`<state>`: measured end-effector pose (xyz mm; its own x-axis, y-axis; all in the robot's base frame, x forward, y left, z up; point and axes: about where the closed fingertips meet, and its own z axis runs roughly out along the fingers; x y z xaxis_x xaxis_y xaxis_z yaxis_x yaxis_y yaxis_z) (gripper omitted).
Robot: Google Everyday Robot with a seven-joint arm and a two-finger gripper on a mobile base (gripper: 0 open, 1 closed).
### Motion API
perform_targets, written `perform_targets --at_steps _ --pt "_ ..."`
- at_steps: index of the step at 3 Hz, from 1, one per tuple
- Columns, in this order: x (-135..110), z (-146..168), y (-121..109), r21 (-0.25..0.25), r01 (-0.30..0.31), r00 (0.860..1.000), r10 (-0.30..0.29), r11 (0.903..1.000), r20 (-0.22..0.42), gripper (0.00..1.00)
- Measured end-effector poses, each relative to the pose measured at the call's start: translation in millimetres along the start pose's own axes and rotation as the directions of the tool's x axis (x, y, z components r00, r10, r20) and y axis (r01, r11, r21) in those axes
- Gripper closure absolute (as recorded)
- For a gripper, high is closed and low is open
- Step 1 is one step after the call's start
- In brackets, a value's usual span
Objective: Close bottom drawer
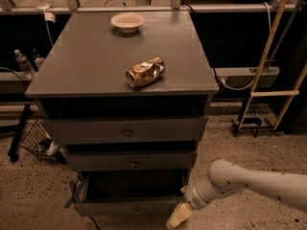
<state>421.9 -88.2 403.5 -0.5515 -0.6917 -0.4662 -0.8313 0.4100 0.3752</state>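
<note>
The grey-brown wooden cabinet point(124, 61) has three drawers. The bottom drawer point(127, 206) stands pulled out toward me, its dark inside showing above its flat front. The two drawers above it, each with a small round knob, sit further back. My white arm reaches in from the lower right. My gripper point(178, 216) is low by the right front corner of the bottom drawer, just in front of and beside its front panel.
A crushed can point(145, 72) and a white bowl point(127, 21) sit on the cabinet top. A wire basket point(41, 140) and a bottle point(23, 63) are at the left. A yellow-framed stand point(268, 75) is at the right. The floor is speckled.
</note>
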Motion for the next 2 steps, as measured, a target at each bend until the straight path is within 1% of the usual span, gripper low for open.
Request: perform_targets --at_steps 1,2 --pt "24 42 -23 -0.017 -0.01 1.0 0.01 0.9998 -0.017 0.0" --pt "45 69 -41 -0.007 -0.062 0.997 0.061 0.9981 -0.035 0.0"
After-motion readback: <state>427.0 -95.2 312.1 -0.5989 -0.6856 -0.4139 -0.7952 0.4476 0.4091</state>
